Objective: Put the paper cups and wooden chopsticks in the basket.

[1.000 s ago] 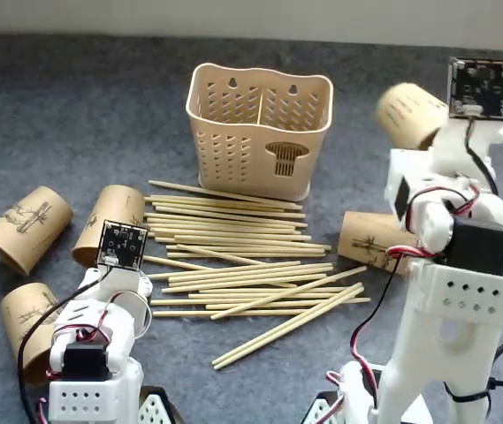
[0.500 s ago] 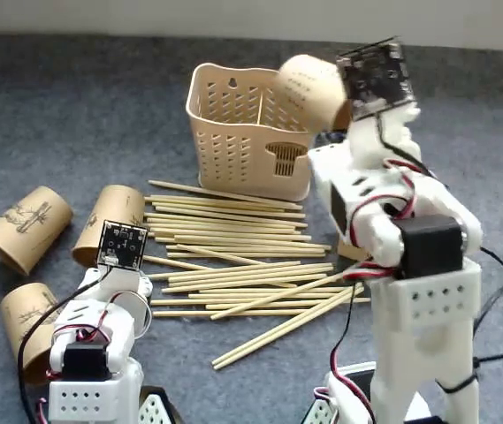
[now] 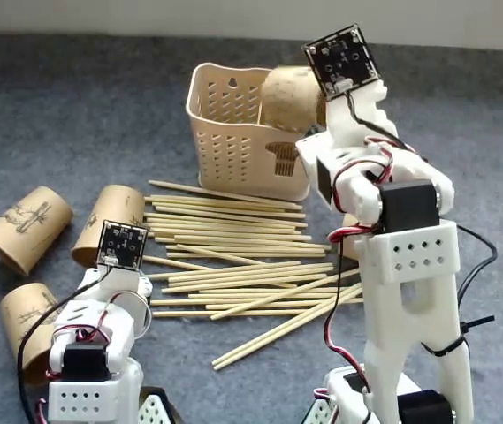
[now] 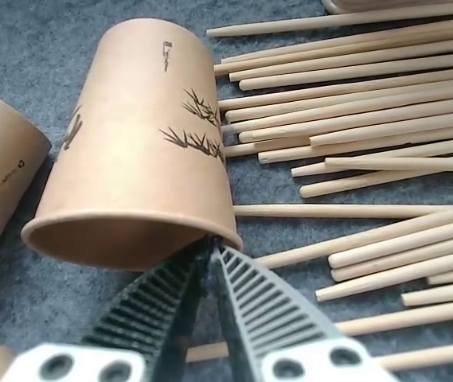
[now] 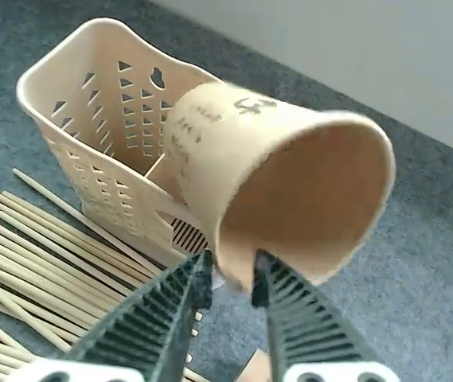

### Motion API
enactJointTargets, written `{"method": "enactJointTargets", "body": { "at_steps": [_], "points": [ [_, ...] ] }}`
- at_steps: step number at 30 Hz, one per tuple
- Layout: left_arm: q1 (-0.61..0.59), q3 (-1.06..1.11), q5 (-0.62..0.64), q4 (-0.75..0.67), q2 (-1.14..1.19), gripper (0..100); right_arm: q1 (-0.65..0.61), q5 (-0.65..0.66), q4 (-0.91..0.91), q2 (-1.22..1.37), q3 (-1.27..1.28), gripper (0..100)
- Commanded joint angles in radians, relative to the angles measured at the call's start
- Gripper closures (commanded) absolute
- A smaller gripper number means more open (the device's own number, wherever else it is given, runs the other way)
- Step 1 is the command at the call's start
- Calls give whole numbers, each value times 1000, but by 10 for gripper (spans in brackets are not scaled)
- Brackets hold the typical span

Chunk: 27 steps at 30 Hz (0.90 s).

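Observation:
My right gripper [image 5: 232, 274] is opening at the rim of a brown paper cup [image 5: 290, 183], tilted in the air. In the high view this cup [image 3: 290, 97] hangs over the right end of the beige slotted basket [image 3: 233, 146]. Many wooden chopsticks [image 3: 242, 256] lie spread on the grey mat in front of the basket. My left gripper [image 4: 212, 253] is shut, its tips right at the rim of a paper cup [image 4: 138, 151] lying on its side beside the chopsticks [image 4: 353, 103].
Three cups lie at the left of the mat: one far left [image 3: 26, 228], one by the chopstick pile [image 3: 108, 221], one near the left arm's base [image 3: 23, 320]. The right arm's white body [image 3: 401, 256] stands over the right end of the chopsticks.
The right arm has swung left with its cup, from right of the basket to above the basket's right end. The left arm has stayed still.

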Motion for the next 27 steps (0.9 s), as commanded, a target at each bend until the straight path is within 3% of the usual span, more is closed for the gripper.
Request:
{"method": "enactJointTargets", "body": {
  "at_steps": [1, 19, 27],
  "points": [
    [-13, -8, -5, -14, -16, 972, -13, 9, -44, -2, -51, 840],
    [-12, -8, -5, -14, -16, 972, -70, 8, -262, 5, -41, 840],
    [-13, -8, -5, -14, -16, 972, -56, -103, -328, 31, -41, 840]
  ]
}}
